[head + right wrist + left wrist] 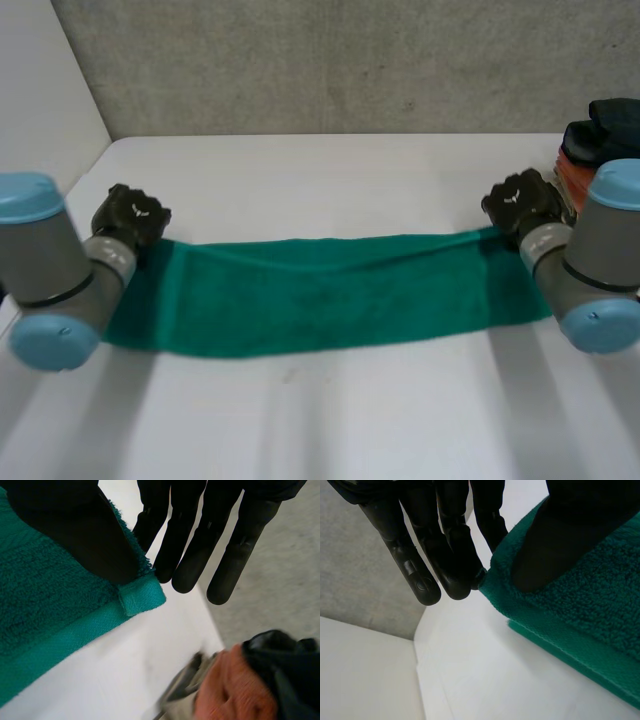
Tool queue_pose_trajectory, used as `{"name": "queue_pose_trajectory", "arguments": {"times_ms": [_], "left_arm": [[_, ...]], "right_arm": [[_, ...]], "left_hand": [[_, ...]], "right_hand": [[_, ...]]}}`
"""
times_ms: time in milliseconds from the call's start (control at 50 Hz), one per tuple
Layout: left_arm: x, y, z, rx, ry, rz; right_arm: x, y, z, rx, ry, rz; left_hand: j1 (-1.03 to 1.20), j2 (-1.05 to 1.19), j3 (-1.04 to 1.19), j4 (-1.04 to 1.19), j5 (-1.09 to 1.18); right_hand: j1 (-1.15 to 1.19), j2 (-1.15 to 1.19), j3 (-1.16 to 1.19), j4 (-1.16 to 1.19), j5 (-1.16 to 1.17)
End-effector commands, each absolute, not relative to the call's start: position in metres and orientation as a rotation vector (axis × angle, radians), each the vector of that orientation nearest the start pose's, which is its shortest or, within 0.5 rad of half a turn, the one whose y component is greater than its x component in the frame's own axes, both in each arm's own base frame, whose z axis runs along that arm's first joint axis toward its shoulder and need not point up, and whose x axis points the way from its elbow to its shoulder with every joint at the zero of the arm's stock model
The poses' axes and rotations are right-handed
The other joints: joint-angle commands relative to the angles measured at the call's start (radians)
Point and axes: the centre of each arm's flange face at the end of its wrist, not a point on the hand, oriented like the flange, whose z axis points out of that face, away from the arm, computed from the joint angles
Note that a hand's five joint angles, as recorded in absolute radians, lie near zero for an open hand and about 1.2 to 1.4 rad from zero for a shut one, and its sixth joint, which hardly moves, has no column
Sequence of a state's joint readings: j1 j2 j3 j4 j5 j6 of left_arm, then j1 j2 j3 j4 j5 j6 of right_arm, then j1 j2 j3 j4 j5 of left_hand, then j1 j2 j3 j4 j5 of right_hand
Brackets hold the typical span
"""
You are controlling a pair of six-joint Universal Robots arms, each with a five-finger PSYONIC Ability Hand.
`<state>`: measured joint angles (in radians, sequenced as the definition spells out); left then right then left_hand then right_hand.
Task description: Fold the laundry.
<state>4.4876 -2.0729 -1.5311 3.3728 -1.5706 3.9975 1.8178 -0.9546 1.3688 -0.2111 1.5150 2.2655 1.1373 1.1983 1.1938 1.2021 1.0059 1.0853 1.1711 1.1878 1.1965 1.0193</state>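
A green towel (320,290) is held stretched in a long band above the white table (330,170), doubled over with a lower layer showing along its edge in the left wrist view. My left hand (130,215) holds the towel's far left corner. In its wrist view the thumb (570,540) presses down on the towel (590,610) while the fingers (420,555) reach under the edge. My right hand (520,200) holds the far right corner. There the thumb (75,530) pins the hemmed corner of the towel (50,605) against the fingers (220,540).
A pile of other laundry (600,140), black and orange pieces, sits at the table's back right, close beside my right hand; in the right wrist view the pile (235,690) lies just past the fingertips. A grey wall runs behind the table.
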Motion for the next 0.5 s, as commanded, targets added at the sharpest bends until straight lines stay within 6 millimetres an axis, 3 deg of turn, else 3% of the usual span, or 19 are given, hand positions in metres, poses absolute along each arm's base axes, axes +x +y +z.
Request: {"name": "queue_pose_trajectory", "arguments": {"times_ms": [20, 120, 200, 240, 260, 280, 300, 400, 480, 500], "left_arm": [[-0.227, -0.376, 0.161, 1.062, 1.828, -1.663], [-0.233, -0.393, 0.157, 1.036, 1.804, -1.679], [-0.247, -0.395, 0.156, 1.042, 1.781, -1.708], [-0.253, -0.394, 0.159, 1.027, 1.773, -1.715], [-0.255, -0.392, 0.159, 1.027, 1.773, -1.716], [-0.261, -0.387, 0.159, 1.045, 1.773, -1.72], [-0.265, -0.384, 0.158, 1.057, 1.772, -1.725], [-0.278, -0.372, 0.165, 1.073, 1.769, -1.764], [-0.277, -0.365, 0.186, 1.03, 1.771, -1.814], [-0.274, -0.355, 0.196, 1.0, 1.805, -1.85]], "right_arm": [[0.241, -0.399, 0.154, -1.488, 2.244, -2.29], [0.247, -0.42, 0.137, -1.48, 2.246, -2.319], [0.253, -0.43, 0.128, -1.46, 2.264, -2.345], [0.252, -0.432, 0.129, -1.441, 2.289, -2.362], [0.251, -0.431, 0.13, -1.422, 2.314, -2.366], [0.251, -0.43, 0.132, -1.413, 2.322, -2.367], [0.252, -0.429, 0.135, -1.403, 2.319, -2.373], [0.253, -0.412, 0.17, -1.301, 2.281, -2.409], [0.247, -0.389, 0.2, -1.215, 2.248, -2.346], [0.248, -0.375, 0.211, -1.222, 2.225, -2.28]], "left_hand": [[0.259, 0.198, 0.202, 0.194, 0.216], [0.259, 0.198, 0.202, 0.194, 0.216], [0.259, 0.198, 0.202, 0.194, 0.216], [-0.687, -0.748, -0.743, -0.752, -0.73], [-0.963, -1.024, -1.019, -1.028, -1.006], [-0.812, -0.873, -0.868, -0.877, -0.855], [-0.952, -1.013, -1.008, -1.016, -0.995], [-0.963, -1.024, -1.019, -1.028, -1.006], [-0.963, -1.024, -1.019, -1.028, -1.006], [-0.963, -1.024, -1.019, -1.028, -1.006]], "right_hand": [[0.311, 0.225, 0.208, 0.2, 0.202], [0.311, 0.225, 0.208, 0.2, 0.202], [-0.393, -0.479, -0.496, -0.504, -0.502], [-0.911, -0.997, -1.013, -1.022, -1.019], [-0.911, -0.997, -1.013, -1.022, -1.019], [-0.911, -0.997, -1.013, -1.022, -1.019], [-0.911, -0.997, -1.013, -1.022, -1.019], [-0.911, -0.997, -1.013, -1.022, -1.019], [-0.911, -0.997, -1.013, -1.022, -1.019], [-0.911, -0.997, -1.013, -1.022, -1.019]]}}
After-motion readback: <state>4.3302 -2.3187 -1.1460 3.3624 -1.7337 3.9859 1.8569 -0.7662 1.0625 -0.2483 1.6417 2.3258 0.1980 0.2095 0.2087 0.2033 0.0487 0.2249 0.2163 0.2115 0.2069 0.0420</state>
